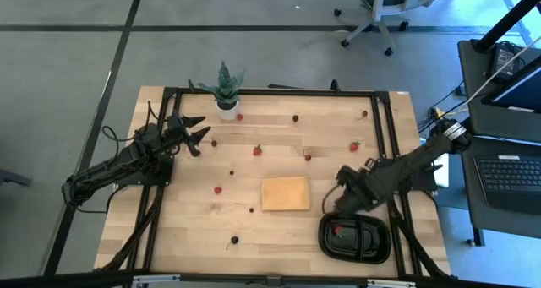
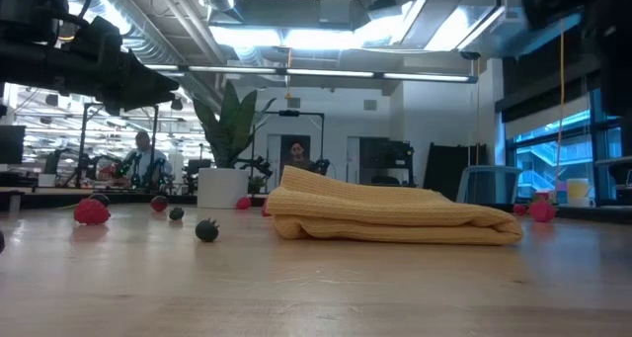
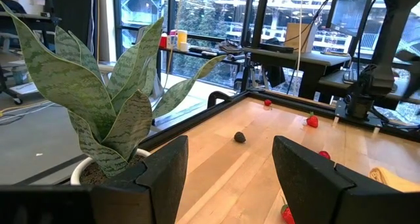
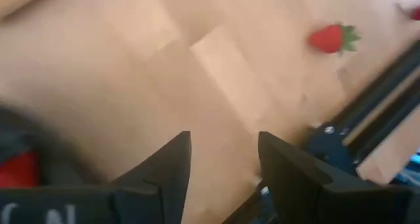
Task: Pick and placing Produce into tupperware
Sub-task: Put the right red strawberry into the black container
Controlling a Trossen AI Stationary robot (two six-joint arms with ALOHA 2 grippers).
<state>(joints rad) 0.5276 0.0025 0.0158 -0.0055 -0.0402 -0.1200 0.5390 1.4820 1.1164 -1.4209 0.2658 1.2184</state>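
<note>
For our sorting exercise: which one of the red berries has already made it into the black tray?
The red berry in the tray's left compartment, just below the right pincer. All other red berries lie on bare wood.

Robotics lab, workbenches (image 2: 59, 187), exposed ceiling ducts (image 2: 178, 36)

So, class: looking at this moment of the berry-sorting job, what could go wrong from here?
1. The right hand hangs open by the black tray's rim; lifting away carelessly might nudge the tray.
2. The left hand is open close to the potted plant; reaching for a nearby berry might tip it.
3. Scattered berries are small and round, so they may roll when gripped.
</note>
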